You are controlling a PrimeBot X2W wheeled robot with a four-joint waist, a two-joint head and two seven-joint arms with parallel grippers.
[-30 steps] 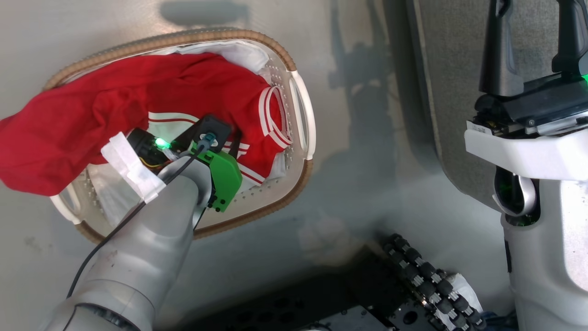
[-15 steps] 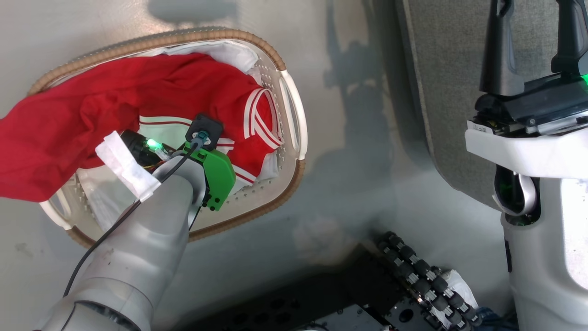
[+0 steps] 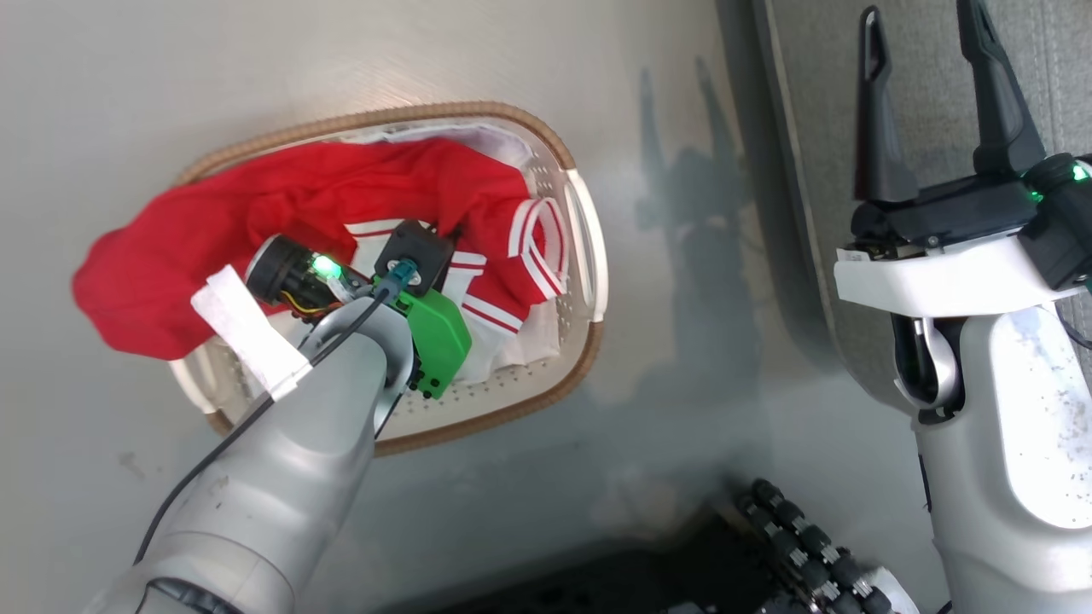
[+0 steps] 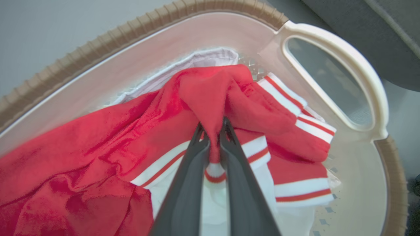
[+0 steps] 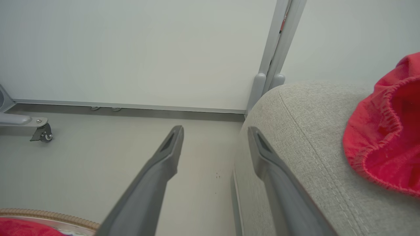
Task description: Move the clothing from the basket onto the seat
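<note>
Grey fabric covers the seat (image 3: 823, 102) at 2 o'clock in the head view, and a red garment (image 5: 387, 131) lies on its top at 3 o'clock in the right wrist view. White with a brown rim, the basket (image 3: 409, 111) sits on the floor (image 3: 256, 51) at 10 o'clock, the clothing (image 3: 256, 196) heaped inside and spilling over its 9 o'clock edge. The left pincer (image 4: 212, 126) is clamped on a fold of that clothing beside the striped trim, while the right pincer (image 3: 920, 17) hangs spread wide and empty over the seat's edge.
</note>
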